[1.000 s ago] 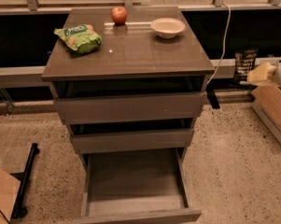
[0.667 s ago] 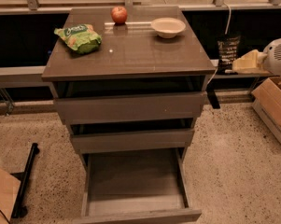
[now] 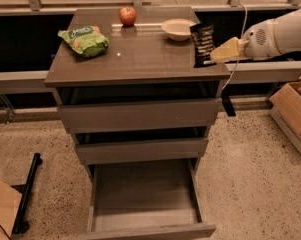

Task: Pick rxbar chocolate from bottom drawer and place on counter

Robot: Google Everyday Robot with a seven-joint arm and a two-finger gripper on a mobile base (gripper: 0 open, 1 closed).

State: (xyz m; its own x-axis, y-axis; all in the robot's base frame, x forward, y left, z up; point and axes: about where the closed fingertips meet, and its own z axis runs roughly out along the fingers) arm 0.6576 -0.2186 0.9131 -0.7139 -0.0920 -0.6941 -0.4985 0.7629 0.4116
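The pale yellow two-finger gripper (image 3: 217, 54) on the white arm (image 3: 280, 34) reaches in from the right, level w/ the cabinet top. Its fingers are closed on the right edge of the rxbar chocolate (image 3: 203, 44), a flat black-wrapped bar w/ pale print, held upright. The bar's lower end is at the right rim of the counter (image 3: 140, 59), the glossy grey-brown top; can't tell if it touches. Just left of it sits a shallow cream bowl (image 3: 178, 29), then a red apple (image 3: 127, 16) at the back, and a green crinkly chip bag (image 3: 84, 40) on the left side. Below, the bottom drawer (image 3: 145, 231), a wide grey-brown tray, is pulled fully out; the 2 upper drawers (image 3: 140, 115) are partly open
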